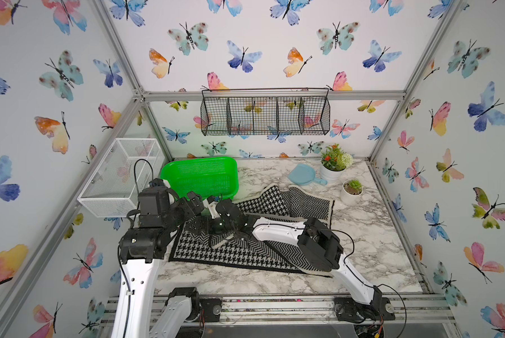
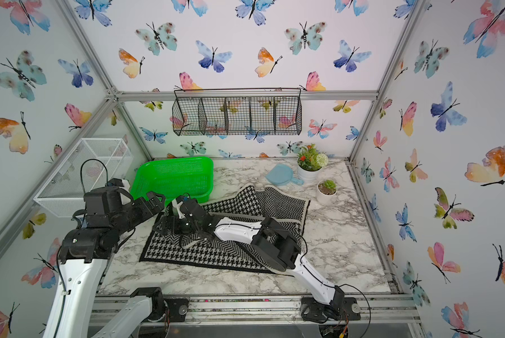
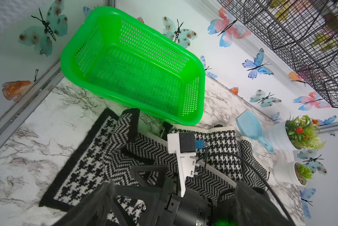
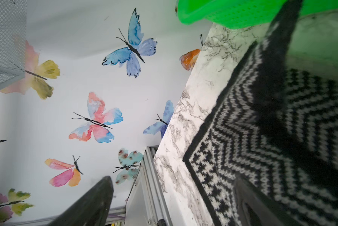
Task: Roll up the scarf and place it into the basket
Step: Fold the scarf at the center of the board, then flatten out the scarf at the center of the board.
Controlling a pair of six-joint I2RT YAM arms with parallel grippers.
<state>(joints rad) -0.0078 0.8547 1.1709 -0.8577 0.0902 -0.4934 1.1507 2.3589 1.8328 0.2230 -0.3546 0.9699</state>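
The black-and-white knitted scarf (image 1: 245,254) (image 2: 216,254) lies spread on the marble table, its far part bunched in folds. One fold near the basket stands up in a peak (image 3: 130,125). The green basket (image 1: 198,160) (image 2: 175,160) (image 3: 202,88) sits empty at the back left, its front edge touching the scarf. My right gripper (image 1: 194,227) (image 4: 172,179) reaches across to the scarf's left end and is open, one finger (image 4: 246,197) over the knit. My left gripper (image 1: 197,202) (image 3: 176,184) hovers open just above it, holding nothing.
A white wire-mesh box (image 1: 113,181) hangs on the left wall and a black wire rack (image 1: 264,115) on the back wall. A blue scoop (image 1: 304,175) and two potted plants (image 1: 333,164) (image 1: 352,188) stand at the back right. The right forearm (image 1: 274,231) crosses the scarf.
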